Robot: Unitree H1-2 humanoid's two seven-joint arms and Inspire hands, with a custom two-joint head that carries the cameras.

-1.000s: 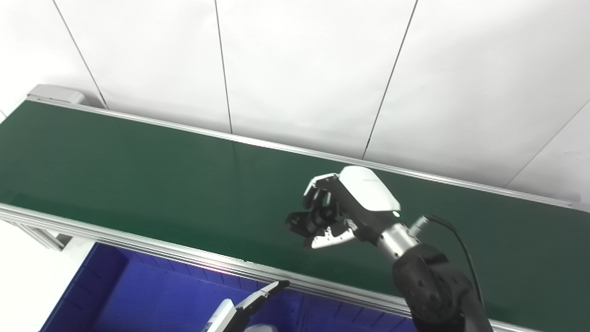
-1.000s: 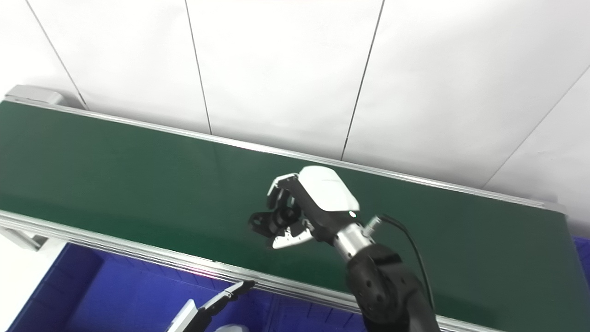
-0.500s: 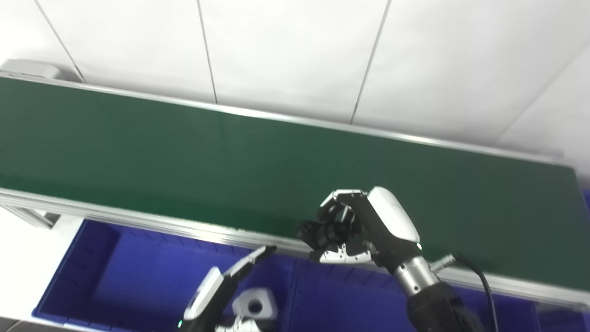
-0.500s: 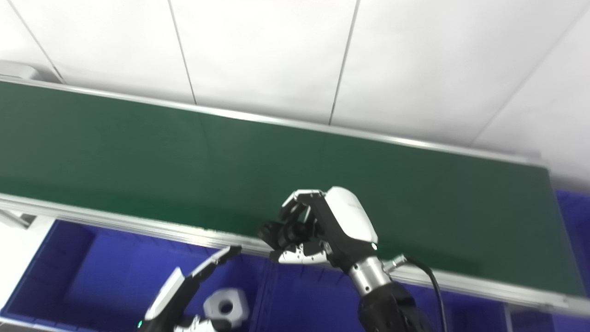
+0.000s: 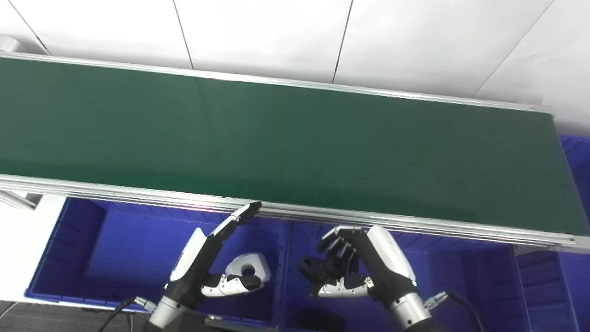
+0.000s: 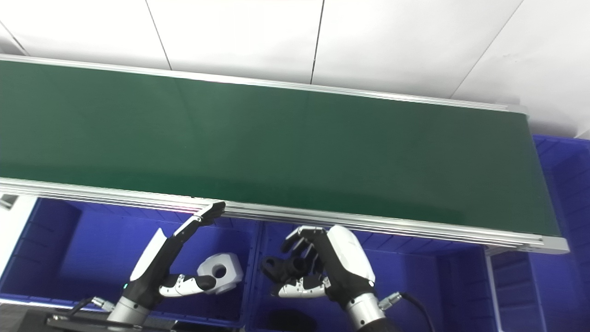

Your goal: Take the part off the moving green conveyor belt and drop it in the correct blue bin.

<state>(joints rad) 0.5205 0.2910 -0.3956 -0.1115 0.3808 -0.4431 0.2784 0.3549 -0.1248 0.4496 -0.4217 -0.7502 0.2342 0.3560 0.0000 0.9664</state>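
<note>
My right hand (image 5: 368,265) hangs in front of the green conveyor belt (image 5: 276,138), above the middle blue bin (image 5: 442,276). Its fingers and thumb are curled shut on a small black part (image 5: 317,269). My left hand (image 5: 203,258) is open over the left blue bin (image 5: 92,240), fingers stretched towards the belt's near rail and thumb out to the side. It holds nothing. A white part (image 5: 250,269) with a round hole lies in the left bin, just beside the left thumb. No part shows on the belt.
A dark shape (image 6: 286,319) lies on the floor of the middle bin, below the right hand. Another blue bin (image 5: 576,152) stands past the belt's right end. The belt's aluminium near rail (image 5: 415,223) runs just above both hands. White wall panels stand behind.
The camera has tilted down, bringing the bins into view. My right hand has come back from above the belt, over the near rail, to above the middle bin, still holding the black part.
</note>
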